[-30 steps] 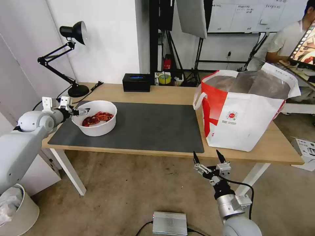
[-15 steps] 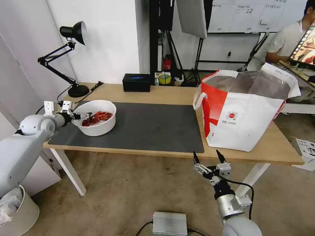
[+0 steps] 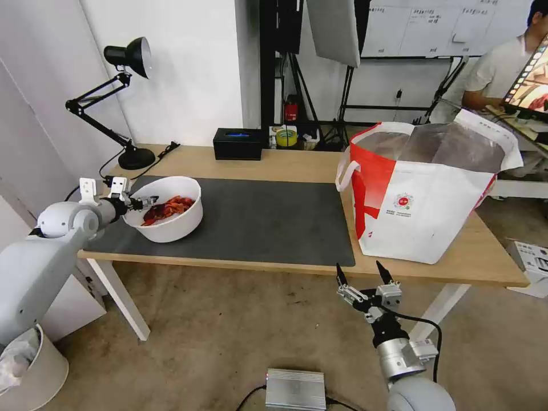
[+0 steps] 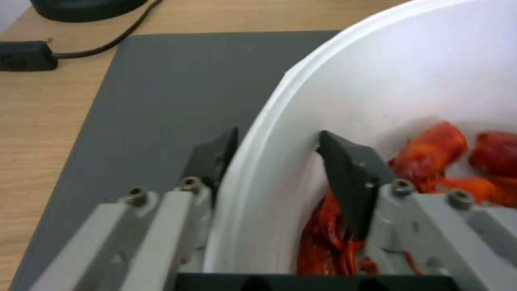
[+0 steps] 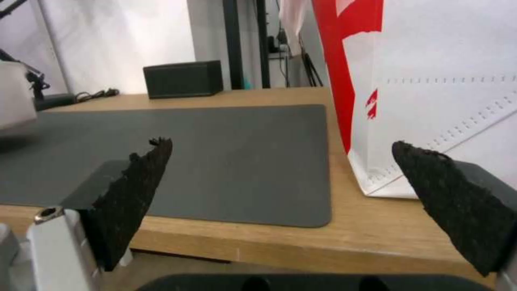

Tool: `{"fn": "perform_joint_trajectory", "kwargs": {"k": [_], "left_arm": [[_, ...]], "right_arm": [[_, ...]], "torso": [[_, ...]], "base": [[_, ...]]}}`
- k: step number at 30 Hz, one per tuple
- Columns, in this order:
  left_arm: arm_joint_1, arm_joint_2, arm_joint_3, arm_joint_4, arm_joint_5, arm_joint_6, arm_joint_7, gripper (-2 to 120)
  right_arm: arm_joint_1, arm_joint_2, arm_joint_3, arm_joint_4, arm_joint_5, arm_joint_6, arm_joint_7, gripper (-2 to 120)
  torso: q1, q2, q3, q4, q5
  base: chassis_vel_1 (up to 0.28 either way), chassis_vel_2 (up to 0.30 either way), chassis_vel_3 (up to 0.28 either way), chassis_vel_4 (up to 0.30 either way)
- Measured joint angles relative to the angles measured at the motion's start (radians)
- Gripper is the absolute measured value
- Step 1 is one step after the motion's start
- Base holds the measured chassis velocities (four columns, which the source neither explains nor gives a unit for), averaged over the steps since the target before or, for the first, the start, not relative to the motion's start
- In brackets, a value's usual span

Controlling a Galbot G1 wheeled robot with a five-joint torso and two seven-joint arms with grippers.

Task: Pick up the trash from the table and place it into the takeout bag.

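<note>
your left gripper [image 3: 144, 201] is closing on the rim of the white bowl [image 3: 169, 225], which is tilted at the left end of the dark grey mat [image 3: 257, 222].
in your left wrist view one finger [image 4: 215, 155] sits outside the bowl wall and the other inside, next to the red shells [image 4: 431, 155]. your right gripper [image 3: 361, 274] is held in front of the front edge of the table [image 3: 297, 165] with its fingers spread apart, holding nothing. the takeout bag [image 3: 425, 197] stands open at the table's right end, well apart from the bowl. a black box [image 3: 237, 144] and a desk lamp [image 3: 123, 103] sit along the back edge.
</note>
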Motion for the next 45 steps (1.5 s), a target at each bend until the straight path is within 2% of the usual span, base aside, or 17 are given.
{"fn": "perform_joint_trajectory", "kwargs": {"k": [2,6,10,24,33,36,40,45], "left_arm": [[0.006,0.001,-0.004,-0.007,0.0,-0.003,0.0,27],[0.009,0.003,-0.006,-0.014,0.0,-0.004,0.0,19],[0.018,0.007,-0.013,-0.035,-0.002,-0.003,0.0,0],[0.081,0.022,-0.053,-0.103,-0.029,0.003,-0.001,0],[0.15,0.055,-0.106,-0.187,-0.088,0.01,-0.026,0],[0.172,0.064,-0.122,-0.22,-0.122,0.011,-0.04,0],[0.206,0.07,-0.149,-0.301,-0.219,0.025,-0.089,0],[0.221,0.067,-0.155,-0.355,-0.295,0.037,-0.142,0]], "right_arm": [[0.0,0.0,0.0,0.0,0.0,0.0,0.0,100],[0.0,0.0,0.0,0.0,0.0,0.0,0.0,100],[0.0,0.0,0.0,0.0,0.0,0.0,0.0,100],[0.0,0.0,0.0,0.0,0.0,0.0,0.0,100],[0.0,0.0,0.0,0.0,0.0,0.0,0.0,100],[0.0,0.0,0.0,0.0,0.0,0.0,0.0,100],[0.0,0.0,0.0,0.0,0.0,0.0,0.0,100],[0.0,0.0,0.0,0.0,0.0,0.0,0.0,100]], "torso": [[0.0,0.0,0.0,0.0001,0.0001],[0.0,0.0,0.0,0.0,0.0001],[0.0,0.0,0.0,-0.0001,-0.0001],[0.0,0.0,0.0,-0.0001,-0.0002],[0.0,0.0,0.0,0.0,-0.0004],[0.0,0.0,0.0,0.0,-0.0003],[0.0,0.0,0.0,0.0001,-0.0002],[0.0,0.0,0.0,0.0,0.0]], "base": [[0.0,0.0,0.0,0.0],[0.0,0.0,0.0,0.0],[0.0,0.0,0.0,0.0],[0.0,0.0,0.0,0.0],[0.0,0.0,0.0,0.0],[0.0,0.0,0.0,0.0],[0.0,0.0,0.0,0.0],[0.0,0.0,0.0,0.0]]}}
